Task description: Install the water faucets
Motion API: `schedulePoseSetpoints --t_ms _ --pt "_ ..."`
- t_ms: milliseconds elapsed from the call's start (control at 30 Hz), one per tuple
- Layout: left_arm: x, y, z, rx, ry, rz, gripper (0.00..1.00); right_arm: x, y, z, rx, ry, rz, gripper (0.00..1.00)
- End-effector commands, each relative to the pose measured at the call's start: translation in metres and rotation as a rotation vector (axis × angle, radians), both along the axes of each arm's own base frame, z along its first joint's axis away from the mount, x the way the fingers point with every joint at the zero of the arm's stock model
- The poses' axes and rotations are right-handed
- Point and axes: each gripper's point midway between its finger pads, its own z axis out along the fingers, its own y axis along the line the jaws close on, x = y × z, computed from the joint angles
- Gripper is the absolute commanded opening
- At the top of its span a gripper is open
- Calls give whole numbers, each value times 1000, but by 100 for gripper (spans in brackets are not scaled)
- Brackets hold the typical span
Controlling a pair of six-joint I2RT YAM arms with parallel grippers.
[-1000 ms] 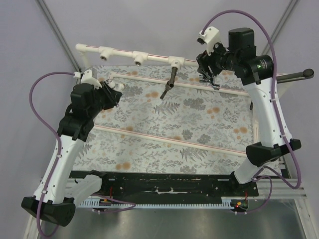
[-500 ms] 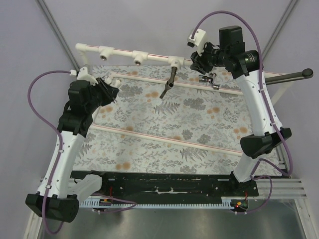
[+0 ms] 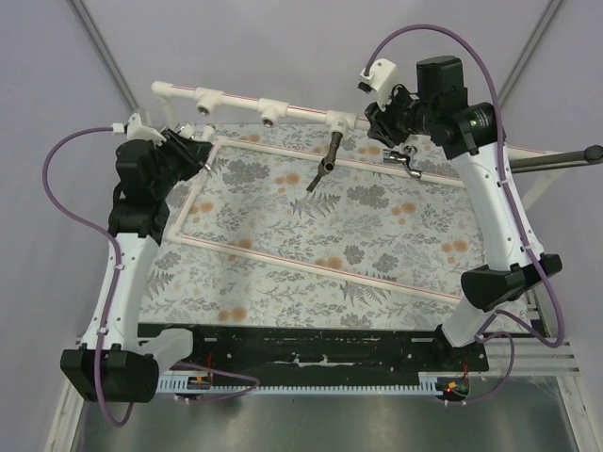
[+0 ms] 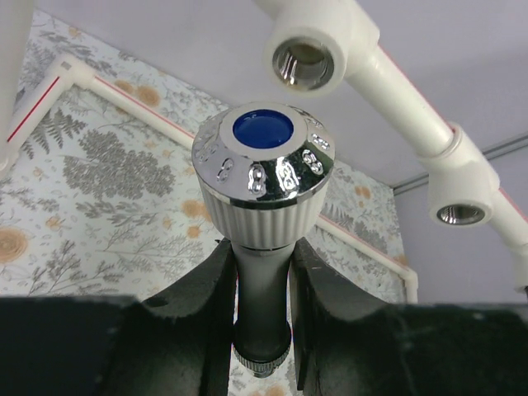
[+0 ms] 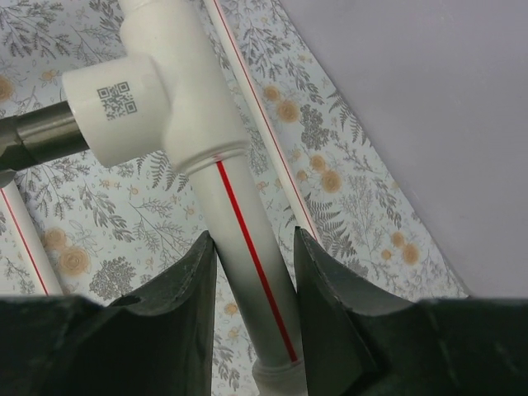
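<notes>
Chrome knob, ribbed and round with blue cap, tops the faucet (image 4: 260, 198); my left fingers (image 4: 198, 305) clamp its white stem, and my right fingers (image 5: 330, 305) pinch the smooth white pipe (image 5: 239, 239).

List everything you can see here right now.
Pipe frame: one, white with red stripes, over the mat.
Tees: three, white, on the far rail.
Knob faucet: one, chrome with blue cap, in left gripper.
Lever faucet: one, dark metal, in the rightmost tee.
Chrome part: one, by right gripper; possibly a faucet.
Mat: one, grey floral, tabletop.
Arms: two, white and black; right gripper straddles the far rail.
</notes>
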Motion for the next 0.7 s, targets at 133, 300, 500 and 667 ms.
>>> schedulePoseSetpoints --t_ms 133,300,500,667 --pt "36 -4 39 -203 -180 -36 2 -12 -63 1 -7 72 -396 5" --pt "36 -3 48 -221 -218 -30 2 -20 -35 9 41 37 -203 43" --pt "29 0 51 -310 -265 -8 2 -12 -18 9 23 -22 -64 58" --pt "13 -4 46 -366 -244 -42 2 -10 -11 -4 3 -4 -11 52"
